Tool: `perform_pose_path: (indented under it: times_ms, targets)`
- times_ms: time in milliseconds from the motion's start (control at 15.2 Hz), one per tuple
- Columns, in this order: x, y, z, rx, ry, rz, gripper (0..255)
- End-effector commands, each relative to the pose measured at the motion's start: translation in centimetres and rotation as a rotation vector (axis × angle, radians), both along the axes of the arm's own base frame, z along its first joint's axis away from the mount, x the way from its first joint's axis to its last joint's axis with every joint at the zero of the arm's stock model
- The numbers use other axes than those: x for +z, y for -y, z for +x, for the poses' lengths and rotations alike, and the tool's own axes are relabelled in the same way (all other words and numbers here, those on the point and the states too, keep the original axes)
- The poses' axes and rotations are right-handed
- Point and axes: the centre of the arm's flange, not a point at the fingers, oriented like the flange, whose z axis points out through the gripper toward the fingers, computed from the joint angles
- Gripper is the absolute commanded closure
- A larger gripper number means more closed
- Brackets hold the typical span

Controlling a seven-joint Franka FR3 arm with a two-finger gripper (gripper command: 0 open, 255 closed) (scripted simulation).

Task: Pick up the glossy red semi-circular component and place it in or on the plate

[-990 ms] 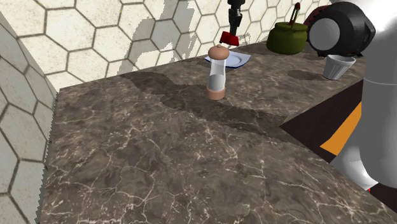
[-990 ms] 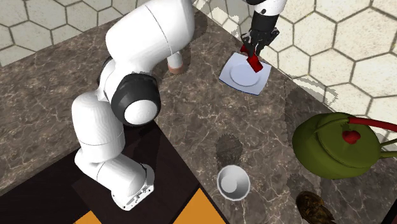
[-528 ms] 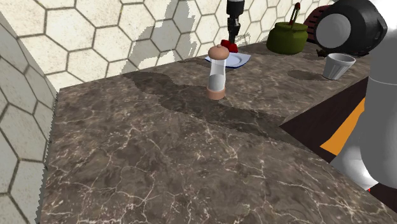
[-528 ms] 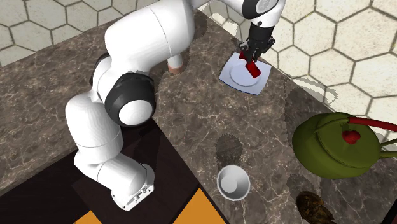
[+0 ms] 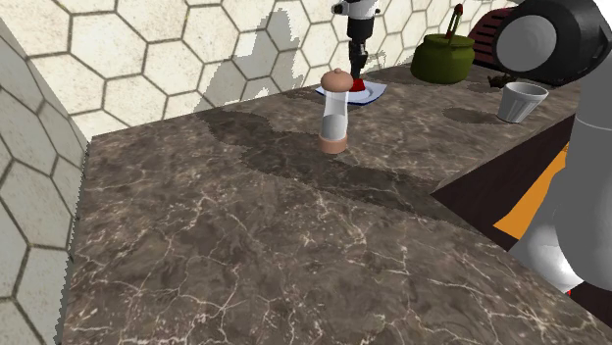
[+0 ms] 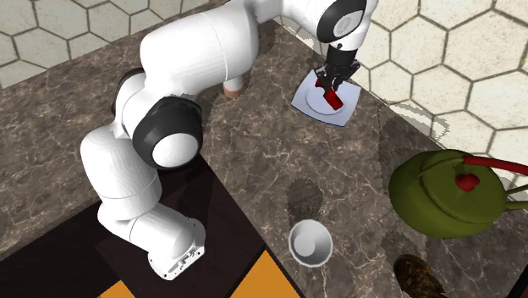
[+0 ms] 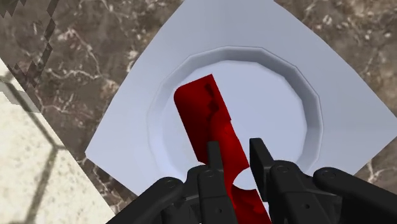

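I'm at the placing step. My end effector [image 7: 236, 151] is clenched on the red semi-circular piece [image 7: 205, 118], which hangs low over the well of the white plate [image 7: 191, 38] on the desk [image 5: 294, 225]. Next, I judge: release, then lift straight up.

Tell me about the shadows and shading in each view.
Shoulder view: a jagged-edged shadow on the tiled wall, a dark band across the counter by the shaker. Second exterior view: a dark patch on the counter beside the cup. Wrist view: the red part shows mottled dark shading; the plate is evenly lit.
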Motion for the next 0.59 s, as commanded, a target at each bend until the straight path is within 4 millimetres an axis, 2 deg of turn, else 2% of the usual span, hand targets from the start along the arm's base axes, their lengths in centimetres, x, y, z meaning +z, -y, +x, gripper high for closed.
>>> perform_pose_path:
  times_ms: [0, 396, 462, 528]
  targets:
    - [-0.54, 0.17, 0.00, -0.002, -0.004, 0.000, 255]
    - [-0.54, 0.17, 0.01, -0.002, -0.004, 0.000, 255]
    - [-0.61, 0.16, -0.05, -0.002, -0.004, 0.000, 0]
    - [-0.67, 0.17, -0.03, -0.002, -0.004, 0.000, 0]
